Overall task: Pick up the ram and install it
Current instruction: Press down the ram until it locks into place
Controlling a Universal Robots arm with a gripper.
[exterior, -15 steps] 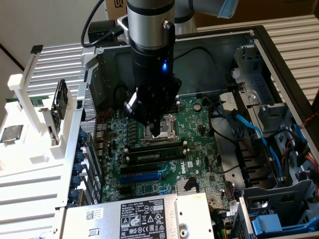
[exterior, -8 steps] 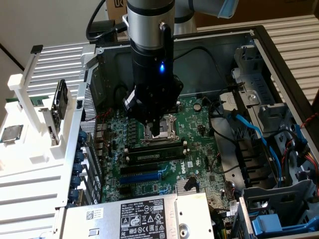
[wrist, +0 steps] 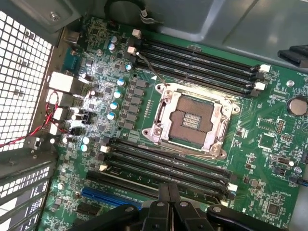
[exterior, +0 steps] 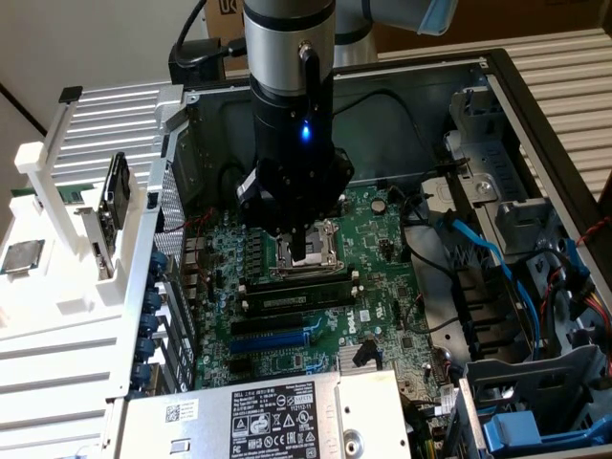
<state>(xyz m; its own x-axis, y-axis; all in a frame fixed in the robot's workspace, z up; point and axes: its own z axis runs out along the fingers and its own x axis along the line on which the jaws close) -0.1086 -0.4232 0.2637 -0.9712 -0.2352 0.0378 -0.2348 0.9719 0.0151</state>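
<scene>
**Item: ram (exterior: 296, 284).** Long, thin module. It stands on edge in the black memory-slot bank (exterior: 292, 304) on the near side of the CPU socket (exterior: 304, 256), in the slot farthest from the socket. It runs across the motherboard (exterior: 382, 316) from the exterior view's left to its right. Whether it is fully seated, or the white end clips (exterior: 355, 276) have latched, cannot be told.

**Item: pincer (exterior: 302, 251).** Fingers are pressed together with nothing between them. It hangs vertically from the arm, tips low over the socket-and-slot area. In the wrist view the tips sit just above the near slot bank, roughly at mid-length.

**Item: surroundings.**
- Blue expansion slot (exterior: 277, 338), nearer than the memory bank.
- Second memory bank (wrist: 202, 67) on the far side of the socket, empty.
- Blue SATA cables (exterior: 497, 258) at the exterior view's right, well apart.
- Power supply (exterior: 258, 416) at the near edge of the case.

**Handling note (judgement).** The work appears to be at the seating stage, with a closed pincer used as a pusher.
- Keep the push straight down along the module's plane. A tilted load could bend it or skew it in the slot.
- A mid-length press may leave one end high, so both ends need to end up level.
- Keep the tips off the open socket, whose contacts are exposed.
- The module is stiff but thin, so firm, steady pressure suits it better than a jab.
</scene>
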